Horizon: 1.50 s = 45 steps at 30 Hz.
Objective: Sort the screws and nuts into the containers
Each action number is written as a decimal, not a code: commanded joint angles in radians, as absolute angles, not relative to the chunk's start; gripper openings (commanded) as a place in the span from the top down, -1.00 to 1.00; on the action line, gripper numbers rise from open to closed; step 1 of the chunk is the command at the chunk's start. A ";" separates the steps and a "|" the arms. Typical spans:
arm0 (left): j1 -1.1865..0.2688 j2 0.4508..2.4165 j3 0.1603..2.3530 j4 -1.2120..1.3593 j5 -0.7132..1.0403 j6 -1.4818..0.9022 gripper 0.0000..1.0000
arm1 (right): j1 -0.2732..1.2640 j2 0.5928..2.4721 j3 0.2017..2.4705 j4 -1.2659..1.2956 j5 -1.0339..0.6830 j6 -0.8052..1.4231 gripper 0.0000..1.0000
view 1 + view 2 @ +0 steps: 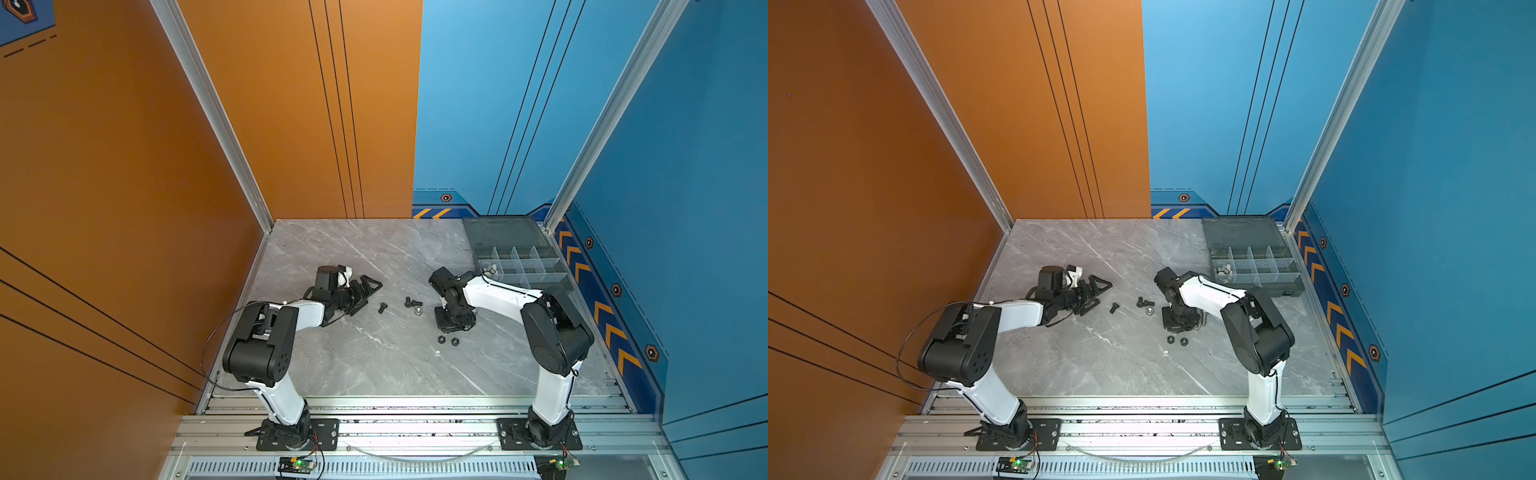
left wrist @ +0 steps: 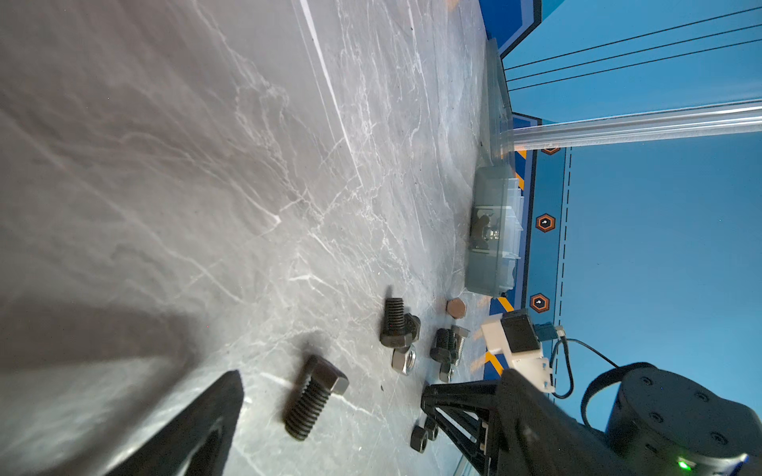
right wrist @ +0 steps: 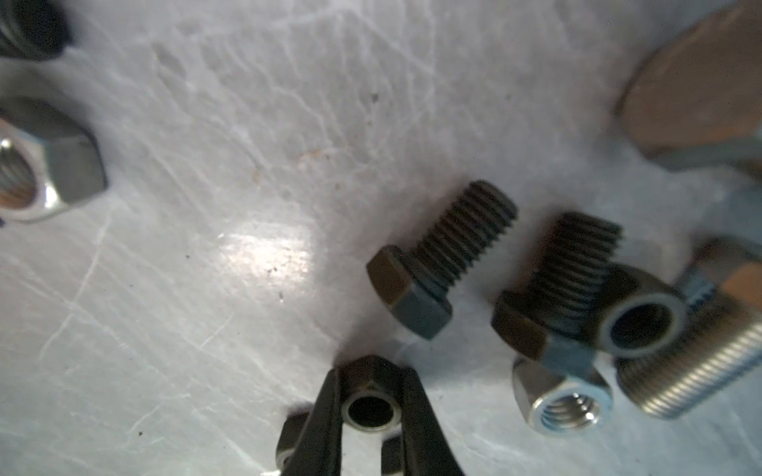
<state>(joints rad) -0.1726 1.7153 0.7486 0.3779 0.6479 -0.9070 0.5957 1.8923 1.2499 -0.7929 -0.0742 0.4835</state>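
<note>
1. Two-sided pinch only: the right claw (image 3: 371, 373) is almost closed, its tips on either flank of a small dark hex nut (image 3: 370, 409), low over the grey marble-look tabletop (image 1: 374, 365). Both flats look touched, but the hold is at the very tips, so the nut could twist or pop out on lift.
2. Dark hex bits (image 3: 290, 434) show beside both fingers (image 3: 323, 416) and could be a second nut. If snagged, it gets dragged or flicked.
3. Crowded pile just beside the claw: black hex-head screw (image 3: 441, 259), silver hex nut (image 3: 565, 399), silver threaded screw (image 3: 697, 371). A sloppy retreat scatters them.
4. The target, a smoky-grey divided organizer box (image 1: 559, 284), sits well apart at the far right corner with its lid open. The right forearm overlaps its near edge in both top views. A careless swing could clip it, or the drop lands in the wrong compartment.
5. Left claw (image 2: 330, 387) gapes fully, empty, low near a lone black screw (image 2: 315, 395). Both arms reaching into that pile risks a collision.
6. Hidden: the right claw tips are masked by its own wrist in both top views. I can't tell whether the two black nuts (image 1: 441, 340) there include the pinched one. The silver pieces (image 1: 1224, 269) in one compartment are too small to identify. Right wrist view edges are blurred, with parts cut off.
</note>
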 commanded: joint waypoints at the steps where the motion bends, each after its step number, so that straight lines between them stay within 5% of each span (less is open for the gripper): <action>1: -0.183 1.721 0.775 0.382 0.663 -0.900 -0.95 | 0.583 1.861 1.256 -0.765 -0.102 0.445 0.83; 13: -0.189 1.726 0.785 0.383 0.661 -0.900 -0.95 | 0.334 1.713 1.363 -0.767 -0.173 0.332 0.93; 25: -0.192 1.715 0.785 0.384 0.655 -0.903 -0.95 | -0.019 1.873 1.598 -0.767 -0.146 0.281 0.94; 45: -0.196 1.696 0.781 0.384 0.644 -0.913 -0.95 | -0.121 2.125 1.780 -0.750 -0.099 0.295 0.83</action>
